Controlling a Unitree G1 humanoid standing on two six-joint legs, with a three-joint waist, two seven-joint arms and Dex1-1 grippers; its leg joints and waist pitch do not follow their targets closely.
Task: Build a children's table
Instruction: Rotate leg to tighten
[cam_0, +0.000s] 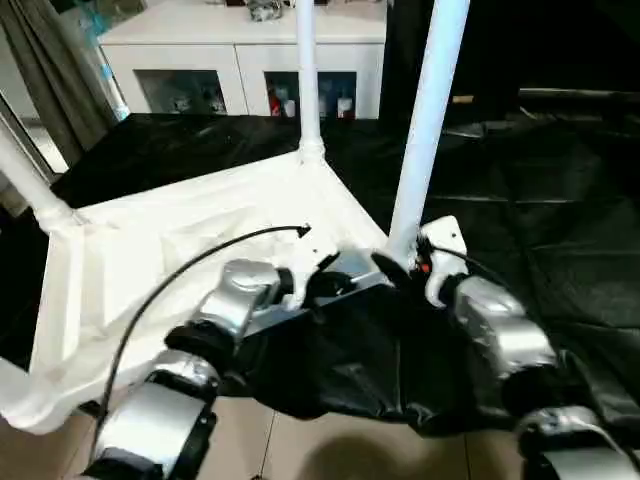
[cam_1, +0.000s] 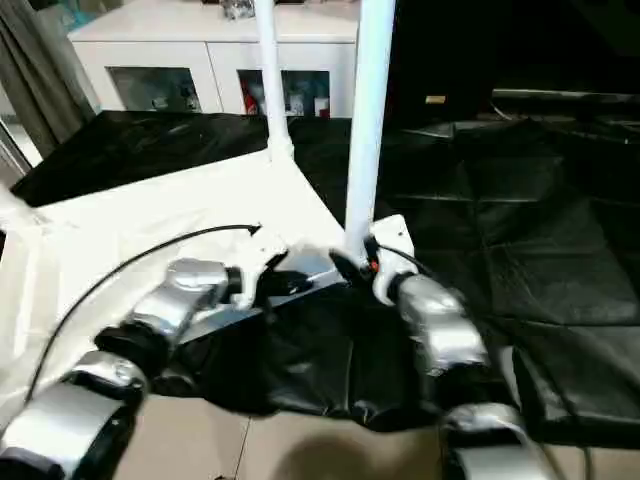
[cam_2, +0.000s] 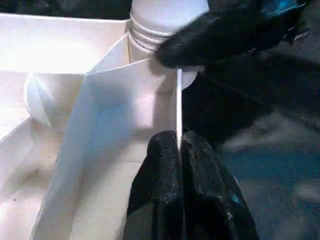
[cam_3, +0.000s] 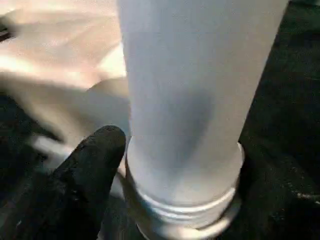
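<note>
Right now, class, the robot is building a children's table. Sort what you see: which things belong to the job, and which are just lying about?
Job:
- table top, upside down
- near leg, upright in its corner socket
- far leg, upright
- left gripper, shut on the top's rim
- right gripper, at the near leg's base

Lying about:
- cabinet
- black sheet
- curtain

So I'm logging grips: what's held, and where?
Left gripper pinches the tabletop by its thin side rim. Right gripper is at the near leg's base; hold unclear.
</note>
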